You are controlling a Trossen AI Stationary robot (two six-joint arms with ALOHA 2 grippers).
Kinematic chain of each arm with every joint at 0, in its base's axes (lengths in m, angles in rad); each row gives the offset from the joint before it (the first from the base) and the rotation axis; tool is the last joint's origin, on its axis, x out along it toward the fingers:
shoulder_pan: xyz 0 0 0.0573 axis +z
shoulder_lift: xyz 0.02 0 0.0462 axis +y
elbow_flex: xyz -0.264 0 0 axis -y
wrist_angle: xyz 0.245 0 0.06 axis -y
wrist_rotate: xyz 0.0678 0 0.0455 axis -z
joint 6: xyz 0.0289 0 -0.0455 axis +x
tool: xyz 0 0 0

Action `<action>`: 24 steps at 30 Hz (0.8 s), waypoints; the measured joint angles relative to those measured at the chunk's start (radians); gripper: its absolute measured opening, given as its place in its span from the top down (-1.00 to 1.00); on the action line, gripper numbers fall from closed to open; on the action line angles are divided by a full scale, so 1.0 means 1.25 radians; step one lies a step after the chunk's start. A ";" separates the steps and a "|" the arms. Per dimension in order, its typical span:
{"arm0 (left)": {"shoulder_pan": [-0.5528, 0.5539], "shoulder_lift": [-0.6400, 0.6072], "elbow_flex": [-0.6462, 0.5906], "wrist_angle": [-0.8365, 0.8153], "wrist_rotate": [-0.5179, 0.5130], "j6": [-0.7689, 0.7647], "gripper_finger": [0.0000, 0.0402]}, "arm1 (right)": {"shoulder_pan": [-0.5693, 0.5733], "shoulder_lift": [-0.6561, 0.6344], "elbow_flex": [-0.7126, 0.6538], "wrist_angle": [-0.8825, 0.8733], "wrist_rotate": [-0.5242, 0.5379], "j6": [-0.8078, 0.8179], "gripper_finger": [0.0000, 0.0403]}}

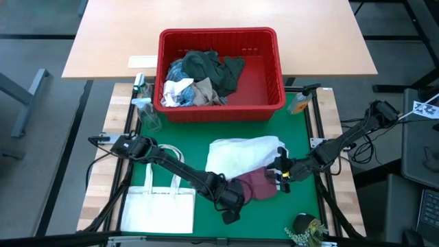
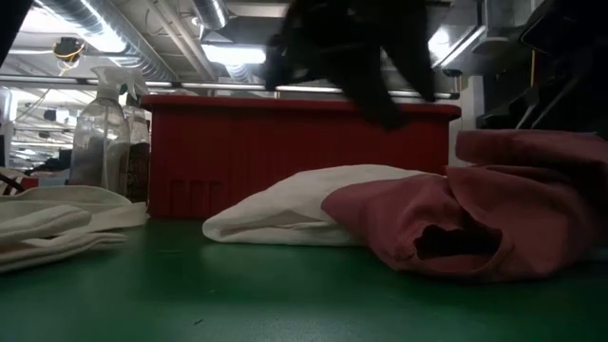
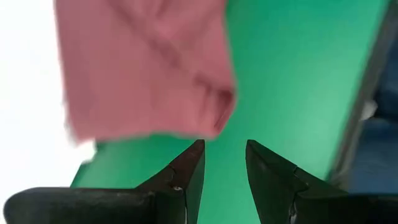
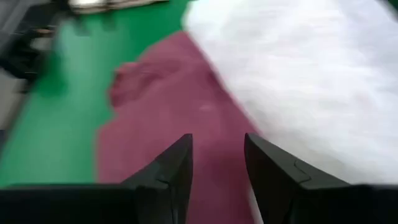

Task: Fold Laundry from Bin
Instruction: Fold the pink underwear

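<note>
Laundry is split: a mixed heap remains in the bin (image 1: 221,74) at the far side of the green mat (image 1: 199,154); a white garment (image 1: 240,154) lies spread mid-mat with a maroon piece (image 1: 259,182) bunched against its near edge. Both look light, limp and prone to sagging; pinch a hem or corner. Left gripper (image 3: 224,163) and right gripper (image 4: 217,155) flank the maroon piece, fingers apart, holding nothing.
</note>
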 joint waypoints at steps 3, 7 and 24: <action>-0.017 0.000 0.000 -0.057 -0.027 -0.008 0.44 | 0.000 -0.006 0.000 0.022 -0.048 0.000 0.28; -0.041 0.000 0.000 -0.084 -0.128 -0.011 0.44 | 0.000 -0.010 0.001 0.036 -0.063 -0.002 0.28; 0.046 0.000 0.000 -0.265 -0.083 0.097 0.44 | 0.000 -0.010 0.001 0.035 -0.063 -0.005 0.28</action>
